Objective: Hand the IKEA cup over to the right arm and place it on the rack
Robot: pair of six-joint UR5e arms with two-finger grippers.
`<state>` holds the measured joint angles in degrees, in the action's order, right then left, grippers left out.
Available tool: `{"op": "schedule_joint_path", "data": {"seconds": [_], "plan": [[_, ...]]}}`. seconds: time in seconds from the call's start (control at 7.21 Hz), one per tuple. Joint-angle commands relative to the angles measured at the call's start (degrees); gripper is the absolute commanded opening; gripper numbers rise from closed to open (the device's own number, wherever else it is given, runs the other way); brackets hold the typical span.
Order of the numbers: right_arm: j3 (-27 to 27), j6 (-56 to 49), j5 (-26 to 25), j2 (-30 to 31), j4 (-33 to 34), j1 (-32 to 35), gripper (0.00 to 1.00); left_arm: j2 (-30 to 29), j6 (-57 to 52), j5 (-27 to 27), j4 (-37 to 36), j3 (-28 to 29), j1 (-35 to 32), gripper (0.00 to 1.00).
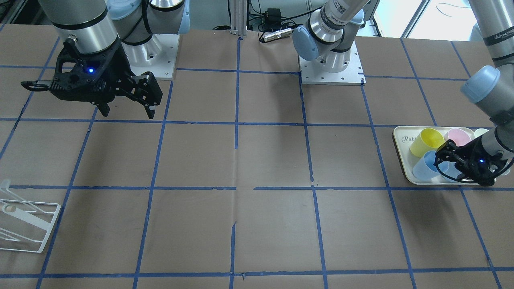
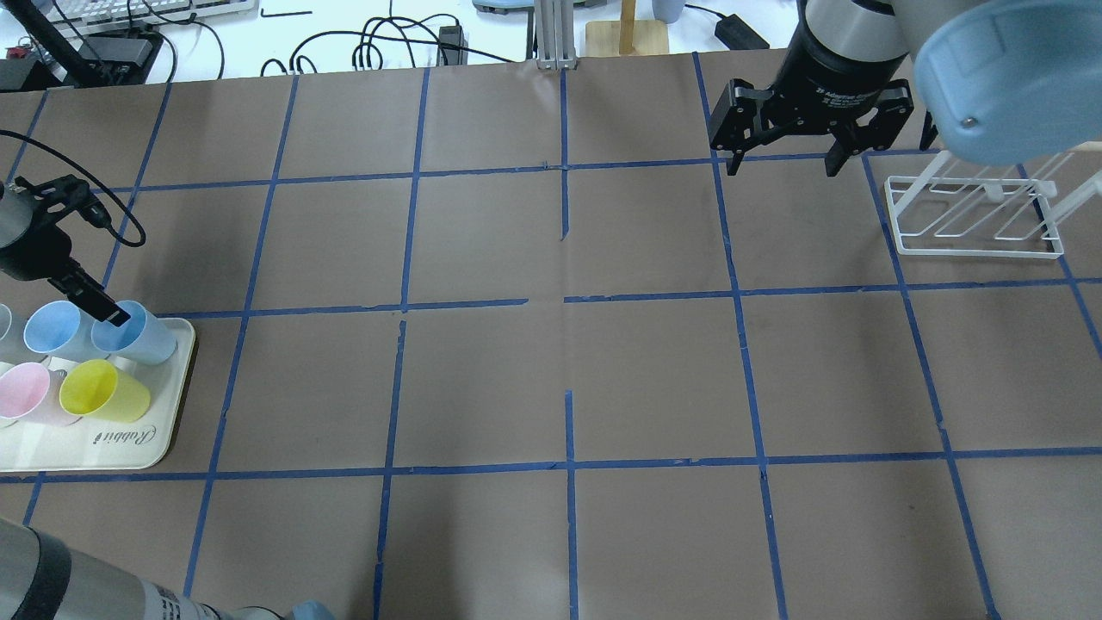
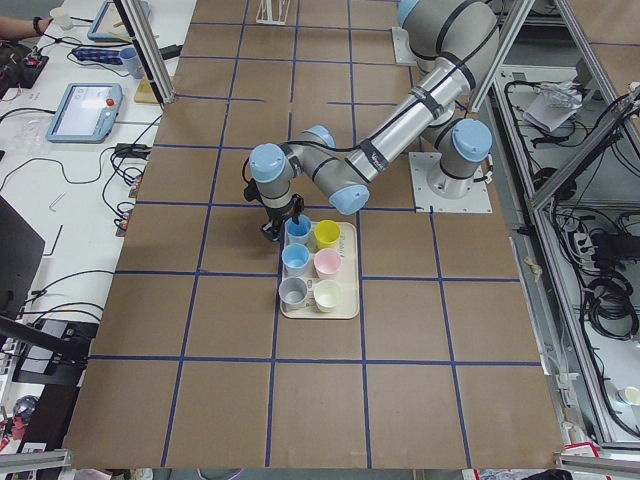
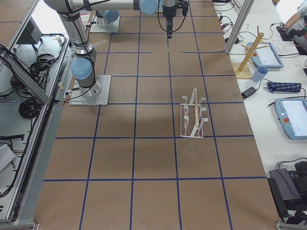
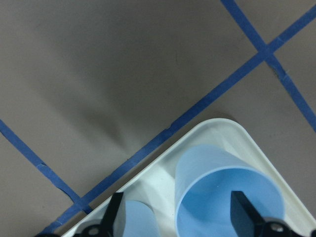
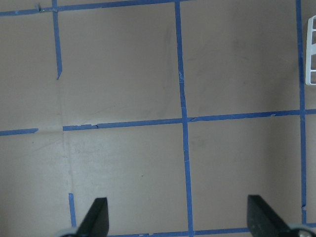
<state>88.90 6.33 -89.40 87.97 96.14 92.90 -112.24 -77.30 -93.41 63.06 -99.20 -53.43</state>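
Observation:
Two pale-blue IKEA cups stand on a cream tray (image 2: 120, 443) at the table's left. My left gripper (image 2: 99, 310) is open over the blue cup nearer the table's middle (image 2: 142, 340). In the left wrist view one finger (image 5: 242, 212) is above this cup's opening and the other finger (image 5: 114, 215) is outside, between it and the second blue cup (image 5: 140, 219). My right gripper (image 2: 779, 164) is open and empty, hanging above the table beside the white wire rack (image 2: 977, 215). The rack also shows in the front-facing view (image 1: 24, 224).
The tray also holds a yellow cup (image 2: 103, 392), a pink cup (image 2: 30, 392), and in the exterior left view a grey cup (image 3: 292, 291) and a whitish cup (image 3: 326, 295). Blue tape lines grid the brown table.

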Motion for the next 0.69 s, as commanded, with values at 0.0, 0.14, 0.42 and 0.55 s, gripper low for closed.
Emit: {"op": "schedule_joint_path", "data": {"seconds": [0.0,0.14,0.42,0.55], "plan": [[0.05,0.0,0.02,0.0,0.01,0.0,1.0,-1.31,-1.1,-0.29,-0.04,-0.03,-0.1,0.78],[0.05,0.0,0.02,0.0,0.01,0.0,1.0,-1.49,-1.1,-0.2,0.04,-0.12,-0.1,0.78],[-0.04,0.0,-0.07,0.0,0.01,0.0,1.0,-1.58,-1.1,-0.29,0.13,-0.21,-0.1,0.72],[-0.04,0.0,0.02,0.0,0.01,0.0,1.0,-2.1,-1.1,-0.37,0.05,-0.12,-0.1,0.69]]}}
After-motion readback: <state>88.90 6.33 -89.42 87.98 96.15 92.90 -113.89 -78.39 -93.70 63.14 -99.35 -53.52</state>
